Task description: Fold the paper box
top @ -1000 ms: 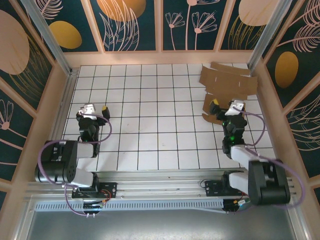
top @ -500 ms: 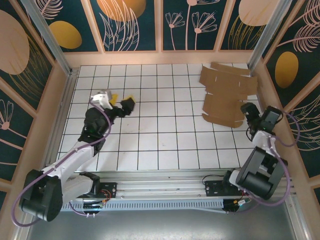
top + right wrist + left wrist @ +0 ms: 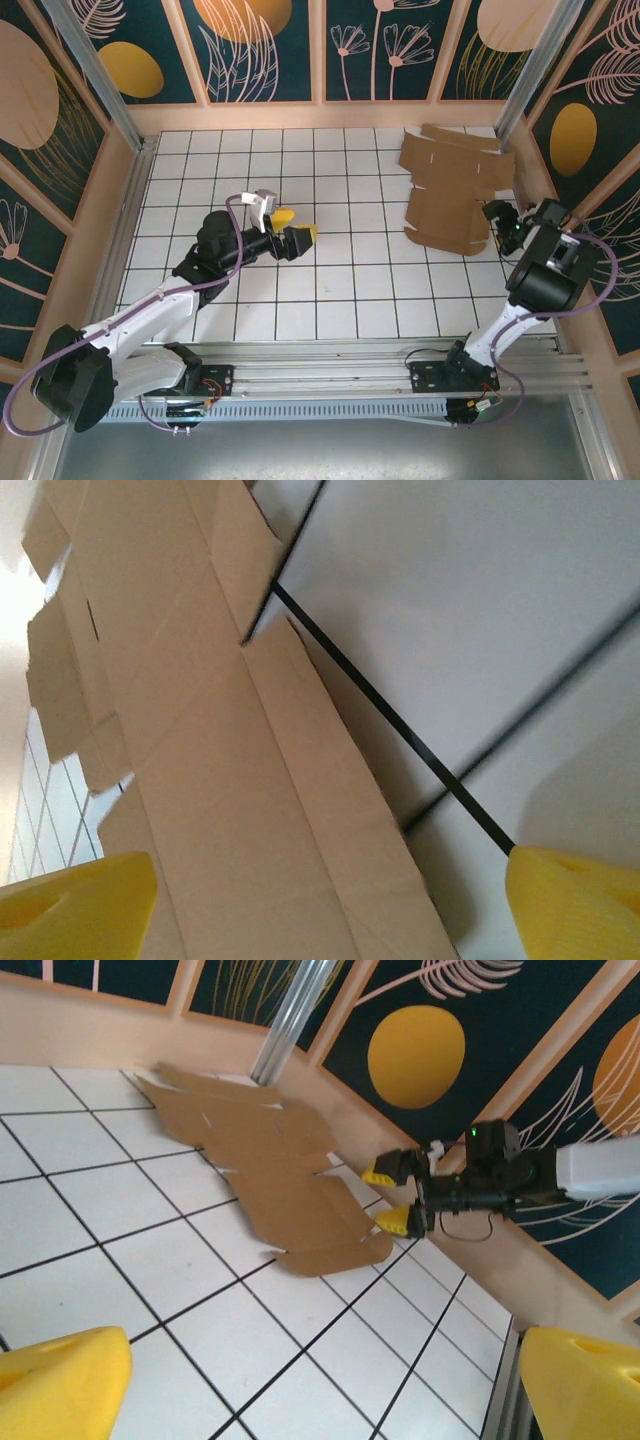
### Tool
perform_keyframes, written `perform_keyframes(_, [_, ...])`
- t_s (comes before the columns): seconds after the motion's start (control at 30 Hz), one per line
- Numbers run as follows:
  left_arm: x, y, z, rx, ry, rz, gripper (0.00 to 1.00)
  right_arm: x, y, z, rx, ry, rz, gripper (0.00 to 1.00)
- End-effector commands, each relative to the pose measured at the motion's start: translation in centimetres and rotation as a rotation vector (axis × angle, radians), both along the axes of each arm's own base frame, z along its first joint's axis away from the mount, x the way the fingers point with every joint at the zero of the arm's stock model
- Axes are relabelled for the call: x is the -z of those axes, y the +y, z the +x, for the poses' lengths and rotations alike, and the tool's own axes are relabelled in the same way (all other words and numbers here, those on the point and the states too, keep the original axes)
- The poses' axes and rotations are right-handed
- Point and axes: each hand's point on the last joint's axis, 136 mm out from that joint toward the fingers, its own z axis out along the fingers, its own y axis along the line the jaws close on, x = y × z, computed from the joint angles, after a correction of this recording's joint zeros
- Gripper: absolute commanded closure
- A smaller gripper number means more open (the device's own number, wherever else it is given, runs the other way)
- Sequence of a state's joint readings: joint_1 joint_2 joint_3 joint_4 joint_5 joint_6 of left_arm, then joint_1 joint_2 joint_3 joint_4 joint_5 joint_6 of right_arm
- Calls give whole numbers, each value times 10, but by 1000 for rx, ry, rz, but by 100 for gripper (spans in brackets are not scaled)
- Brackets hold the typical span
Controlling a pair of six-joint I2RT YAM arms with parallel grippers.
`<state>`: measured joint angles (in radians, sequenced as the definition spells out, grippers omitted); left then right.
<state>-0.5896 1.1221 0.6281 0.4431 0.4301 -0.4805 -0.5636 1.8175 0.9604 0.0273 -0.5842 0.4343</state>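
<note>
The paper box (image 3: 455,190) is a flat brown die-cut sheet with flaps and creases, lying on the white gridded table at the back right. My right gripper (image 3: 497,226) is low at the sheet's near right edge and points left at it. In the right wrist view its yellow fingers (image 3: 70,905) stand wide apart, the right gripper (image 3: 325,910) open, with the paper box (image 3: 230,780) flat just ahead. My left gripper (image 3: 303,228) hovers open over the table's middle, well left of the sheet. From the left wrist, the paper box (image 3: 270,1170) lies ahead with the right gripper (image 3: 390,1198) beside it.
Wooden walls (image 3: 545,200) close in the table; the right wall and a metal post (image 3: 520,80) stand just beyond the sheet. The gridded table (image 3: 330,290) lies bare between the two arms.
The left arm has stretched from the left side toward the table's middle. The right arm swung out to the right wall and now faces the sheet's right edge, its fingers a little narrower.
</note>
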Motion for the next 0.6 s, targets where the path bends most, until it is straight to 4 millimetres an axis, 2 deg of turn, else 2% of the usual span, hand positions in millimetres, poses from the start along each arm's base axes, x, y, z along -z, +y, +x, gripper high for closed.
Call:
perform_keyframes(0.0, [6,6,-5,-8,-1,43,1,20,17,10,-82,46,-34,14])
perform_keyframes(0.2, [16,12,-1,-54,11,62,1,35,29,19,-127,107,-65,35])
perform_keyframes(0.43, [18,9,5,-59,26,61,1,33,36,26,-151,122,-127,56])
perform_keyframes(0.57, [23,8,8,-69,41,68,1,27,44,29,-180,112,-177,76])
